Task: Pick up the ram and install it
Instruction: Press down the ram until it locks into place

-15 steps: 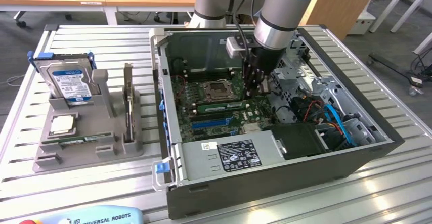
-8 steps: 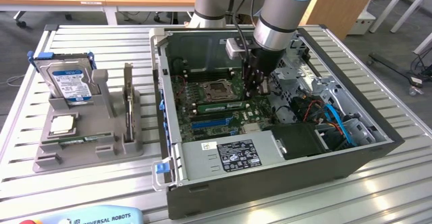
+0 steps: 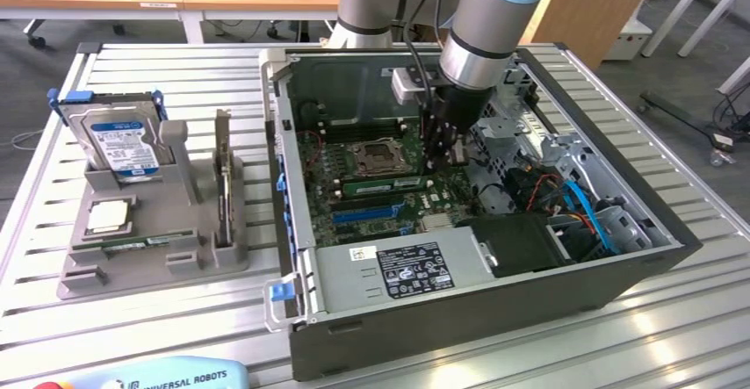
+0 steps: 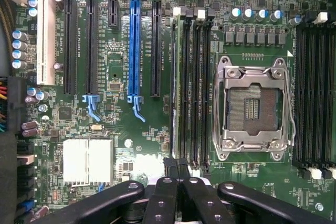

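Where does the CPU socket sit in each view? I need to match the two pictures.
Exterior view: the CPU socket sits near the picture's centre, just beyond the blue slot as the camera looks.
Wrist view: the CPU socket, with its silver frame, lies between two banks of black memory slots.
Shared landmark: the blue slot, which lies across one memory bank from the socket.
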